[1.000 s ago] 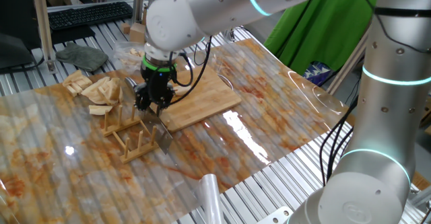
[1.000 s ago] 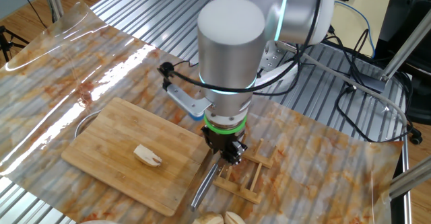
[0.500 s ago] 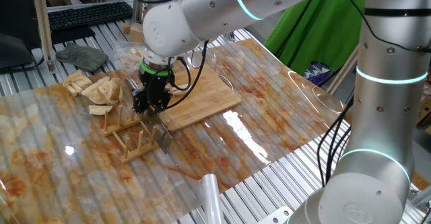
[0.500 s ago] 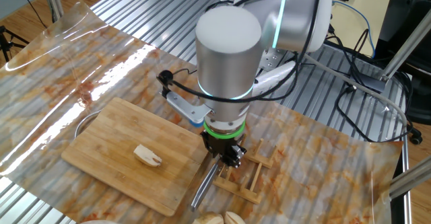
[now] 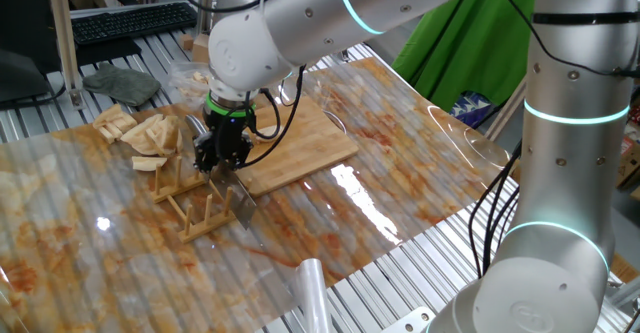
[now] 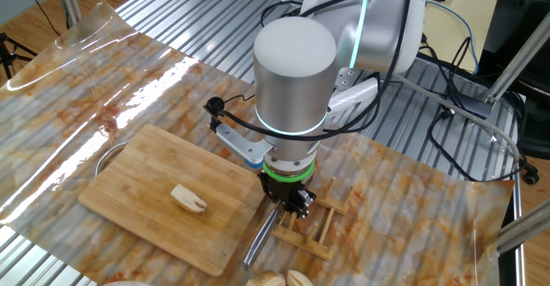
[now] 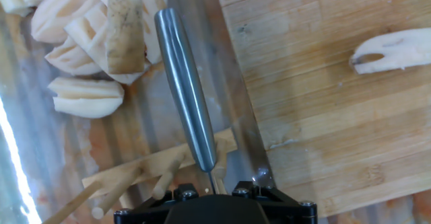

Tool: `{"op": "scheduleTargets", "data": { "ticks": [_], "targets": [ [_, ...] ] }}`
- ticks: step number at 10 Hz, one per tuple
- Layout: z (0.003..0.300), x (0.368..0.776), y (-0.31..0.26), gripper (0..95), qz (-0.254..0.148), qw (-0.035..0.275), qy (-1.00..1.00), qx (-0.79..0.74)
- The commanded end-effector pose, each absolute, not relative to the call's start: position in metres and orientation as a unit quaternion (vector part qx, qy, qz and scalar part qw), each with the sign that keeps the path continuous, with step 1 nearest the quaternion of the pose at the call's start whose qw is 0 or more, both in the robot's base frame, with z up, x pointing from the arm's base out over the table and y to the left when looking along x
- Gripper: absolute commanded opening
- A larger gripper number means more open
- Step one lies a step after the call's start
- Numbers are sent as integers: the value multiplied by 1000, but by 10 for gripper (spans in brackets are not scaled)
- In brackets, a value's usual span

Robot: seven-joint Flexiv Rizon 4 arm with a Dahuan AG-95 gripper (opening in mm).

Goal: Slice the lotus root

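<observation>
Lotus root [image 6: 188, 199] lies on the bamboo board [image 6: 146, 179]; pincer [image 6: 290, 207], opening unclear, hangs over knife [image 7: 186, 96] and rack [image 6: 314, 228].

Bright, even overhead light fills the room. White glare streaks the clear plastic sheet [image 5: 370, 198] just beside the bamboo board [image 5: 300, 143], and again on the sheet's curled edge beyond the board in the other fixed view. Shadows under the arm are soft. The hand view is sharp on the board, slightly soft at its bottom edge.
</observation>
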State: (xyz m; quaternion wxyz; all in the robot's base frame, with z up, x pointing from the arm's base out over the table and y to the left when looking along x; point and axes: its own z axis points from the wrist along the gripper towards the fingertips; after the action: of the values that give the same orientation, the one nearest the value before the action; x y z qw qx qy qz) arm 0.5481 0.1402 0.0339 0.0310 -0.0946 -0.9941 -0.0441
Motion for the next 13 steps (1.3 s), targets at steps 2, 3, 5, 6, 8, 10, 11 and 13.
{"op": "scheduleTargets", "data": {
  "ticks": [2, 3, 5, 6, 8, 10, 11, 13],
  "targets": [
    [31, 547, 140, 380, -45, 30, -994, -95],
    [29, 546, 141, 380, -45, 30, -994, -96],
    [29, 546, 141, 190, -45, 29, -994, -97],
    [29, 546, 141, 0, -46, 30, -994, -95],
    [29, 546, 141, 0, -48, 30, -994, -97],
    [29, 546, 141, 0, -48, 30, -994, -97],
    [30, 545, 141, 0, -48, 30, -994, -98],
    [31, 544, 143, 0, -49, 29, -992, -115]
  ]
}}
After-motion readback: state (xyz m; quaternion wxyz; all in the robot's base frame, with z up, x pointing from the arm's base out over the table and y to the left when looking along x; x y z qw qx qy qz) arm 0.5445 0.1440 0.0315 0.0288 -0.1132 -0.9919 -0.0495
